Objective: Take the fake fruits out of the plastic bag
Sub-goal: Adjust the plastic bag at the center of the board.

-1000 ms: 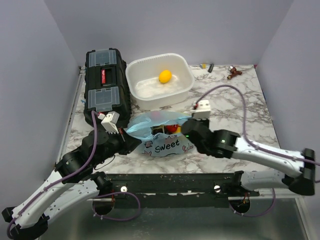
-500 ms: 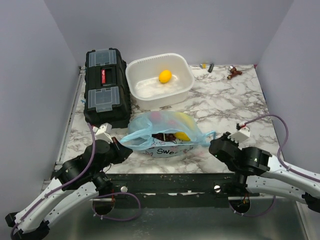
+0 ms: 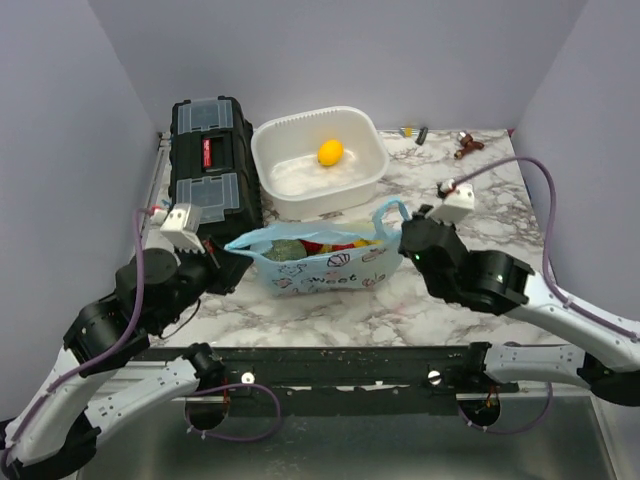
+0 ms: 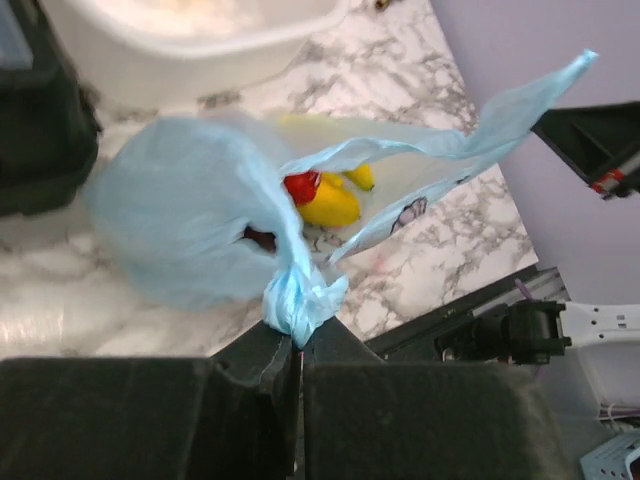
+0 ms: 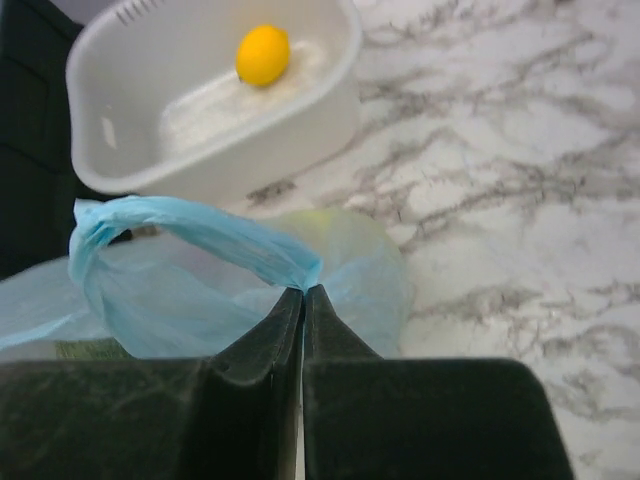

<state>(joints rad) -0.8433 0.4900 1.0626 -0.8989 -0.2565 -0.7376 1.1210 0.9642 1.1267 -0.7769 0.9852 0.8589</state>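
Bag (image 3: 325, 270) is stretched left-right between the tools over the counter (image 3: 470, 200), mouth up. Left tool (image 4: 297, 345) pinches the left handle (image 4: 300, 298); right tool (image 5: 303, 292) pinches the right handle (image 5: 190, 228). Fruits (image 3: 330, 243) lie inside, between both tools; red and yellow pieces nearer the right arm.

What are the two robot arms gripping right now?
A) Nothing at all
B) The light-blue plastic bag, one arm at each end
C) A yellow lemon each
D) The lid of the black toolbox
B: the left tool is closed on a bunched bit of the plastic bag, and the right tool pinches its loop handle.
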